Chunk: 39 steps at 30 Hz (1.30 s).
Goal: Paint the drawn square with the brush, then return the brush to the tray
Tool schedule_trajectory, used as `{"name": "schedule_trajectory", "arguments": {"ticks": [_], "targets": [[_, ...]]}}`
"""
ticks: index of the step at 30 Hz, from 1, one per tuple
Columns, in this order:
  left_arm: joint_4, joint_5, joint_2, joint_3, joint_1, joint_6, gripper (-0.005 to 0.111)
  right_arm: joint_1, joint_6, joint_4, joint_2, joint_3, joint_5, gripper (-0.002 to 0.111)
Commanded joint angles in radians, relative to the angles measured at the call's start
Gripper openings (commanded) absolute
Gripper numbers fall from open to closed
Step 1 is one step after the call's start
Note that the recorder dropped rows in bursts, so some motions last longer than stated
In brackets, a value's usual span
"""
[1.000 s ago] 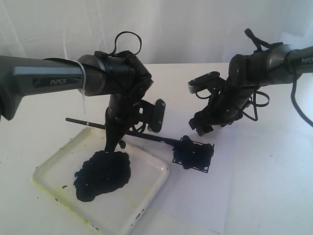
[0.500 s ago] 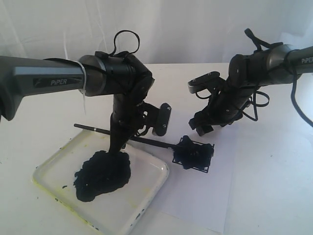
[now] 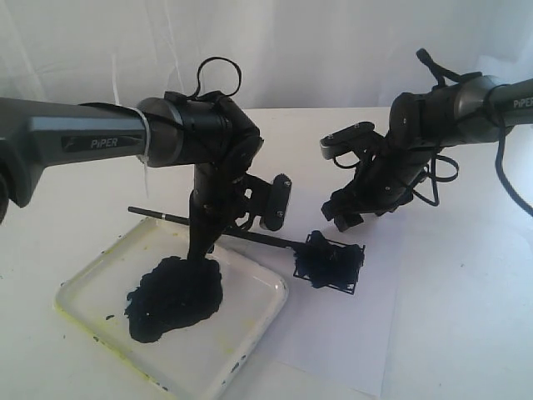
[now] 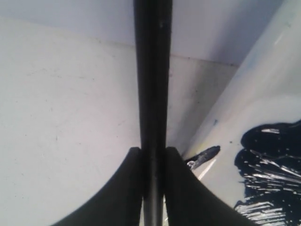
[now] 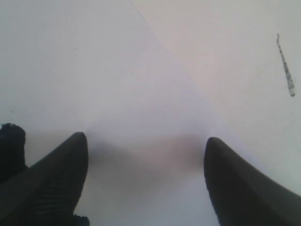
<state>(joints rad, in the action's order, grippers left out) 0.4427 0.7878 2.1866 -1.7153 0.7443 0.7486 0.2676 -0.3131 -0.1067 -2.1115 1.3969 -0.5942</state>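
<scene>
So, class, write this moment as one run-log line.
phase: painting | left jaws: shut on brush, tip at drawn square | right jaws: open, empty, above paper | tray: black paint blob

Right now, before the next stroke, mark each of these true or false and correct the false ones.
1. The left gripper is shut on the brush. True.
2. The right gripper holds a second brush. False: its jaws stand open and empty over the paper.
3. The drawn square is blank white inside. False: it is daubed dark across most of its inside.
4. The tray holds a big black paint blob. True.
5. The brush lies flat inside the tray. False: it is held in the left gripper, its shaft crossing above the tray's far edge toward the drawn square.
</scene>
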Motion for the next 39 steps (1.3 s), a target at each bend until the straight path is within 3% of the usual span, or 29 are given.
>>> {"name": "schedule_trajectory", "arguments": {"ticks": [1,13,19,27,39], "targets": [[-0.003,0.027,0.007,0.005,0.000,0.014,0.000,0.000,-0.005,0.013,-0.007,-0.002,-0.003,0.066],[-0.078,0.059,-0.057,0.005,0.002,0.047,0.000,0.000,-0.005,0.013,-0.007,-0.002,0.018,0.066],[-0.125,0.204,-0.076,0.005,0.002,0.105,0.000,0.000,-0.005,0.013,-0.007,-0.002,0.059,0.066],[-0.127,0.237,-0.093,0.005,0.002,0.117,0.000,0.000,-0.005,0.013,-0.005,0.001,0.088,0.066],[-0.072,0.433,-0.193,0.021,0.002,0.146,0.000,0.000,-0.005,0.013,-0.005,0.001,0.088,0.066]]}}
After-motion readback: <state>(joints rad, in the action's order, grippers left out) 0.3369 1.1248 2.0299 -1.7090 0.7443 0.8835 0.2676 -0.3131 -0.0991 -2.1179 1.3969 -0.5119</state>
